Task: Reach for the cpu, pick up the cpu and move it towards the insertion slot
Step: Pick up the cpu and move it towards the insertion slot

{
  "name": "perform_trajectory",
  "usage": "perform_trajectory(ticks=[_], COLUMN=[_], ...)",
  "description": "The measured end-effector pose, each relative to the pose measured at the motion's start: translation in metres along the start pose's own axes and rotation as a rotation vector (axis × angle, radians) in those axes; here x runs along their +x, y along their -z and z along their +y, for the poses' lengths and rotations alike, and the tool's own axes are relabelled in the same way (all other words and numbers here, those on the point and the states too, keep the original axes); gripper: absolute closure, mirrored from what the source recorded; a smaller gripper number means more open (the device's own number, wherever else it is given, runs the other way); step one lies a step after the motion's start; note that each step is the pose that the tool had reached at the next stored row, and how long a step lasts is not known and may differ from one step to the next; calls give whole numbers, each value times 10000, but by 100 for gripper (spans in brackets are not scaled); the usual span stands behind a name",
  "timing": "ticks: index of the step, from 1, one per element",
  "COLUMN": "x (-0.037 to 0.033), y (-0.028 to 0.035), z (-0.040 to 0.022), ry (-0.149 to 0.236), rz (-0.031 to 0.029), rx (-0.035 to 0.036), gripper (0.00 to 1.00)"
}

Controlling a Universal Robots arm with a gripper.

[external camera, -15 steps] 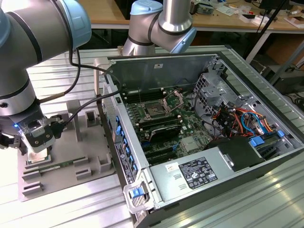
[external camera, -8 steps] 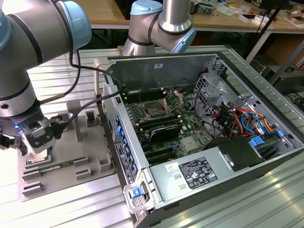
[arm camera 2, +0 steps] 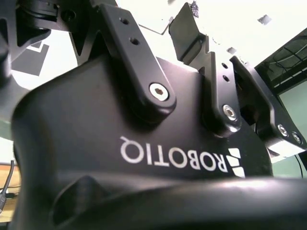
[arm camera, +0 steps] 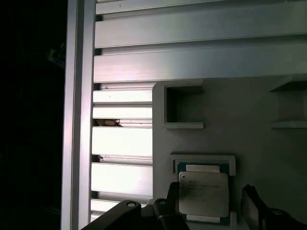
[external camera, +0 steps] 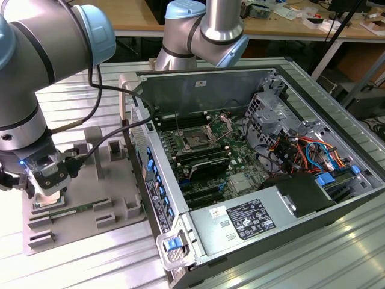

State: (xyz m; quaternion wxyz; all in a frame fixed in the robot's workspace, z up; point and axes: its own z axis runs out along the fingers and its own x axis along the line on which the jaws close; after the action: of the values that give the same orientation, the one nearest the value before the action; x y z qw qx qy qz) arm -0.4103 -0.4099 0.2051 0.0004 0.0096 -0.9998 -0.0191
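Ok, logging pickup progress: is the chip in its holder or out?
In. In the first wrist view the chip lies flat inside its grey-rimmed holder on the grey plate, the open hand straddling it.

The arm (external camera: 36, 60) is showing thick, round silver-grey tubes, and its joints are wearing pale blue caps (external camera: 99, 30). One such joint is sitting at twelve o'clock in the exterior view, another at ten o'clock. A black cable (external camera: 96, 90) is looping off the tube toward the wrist, where a small blue light (external camera: 24, 161) is glowing at about eight o'clock. The pincer (arm camera: 211, 207) is showing a matte black, rounded body in the second wrist view. That body is carrying white lettering (arm camera 2: 177, 160) and flat black link bars (arm camera 2: 139, 62) pinned by shiny silver screws (arm camera 2: 159, 91). Its fingers (arm camera: 171, 203) are appearing dark and slab-like in the first wrist view.
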Motion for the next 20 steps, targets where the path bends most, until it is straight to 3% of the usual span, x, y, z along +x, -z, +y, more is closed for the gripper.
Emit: perform_trajectory(ticks=[20], x=[28], y=[-111], z=[-14], ry=[491], rz=[20], rx=[1], gripper=[38])
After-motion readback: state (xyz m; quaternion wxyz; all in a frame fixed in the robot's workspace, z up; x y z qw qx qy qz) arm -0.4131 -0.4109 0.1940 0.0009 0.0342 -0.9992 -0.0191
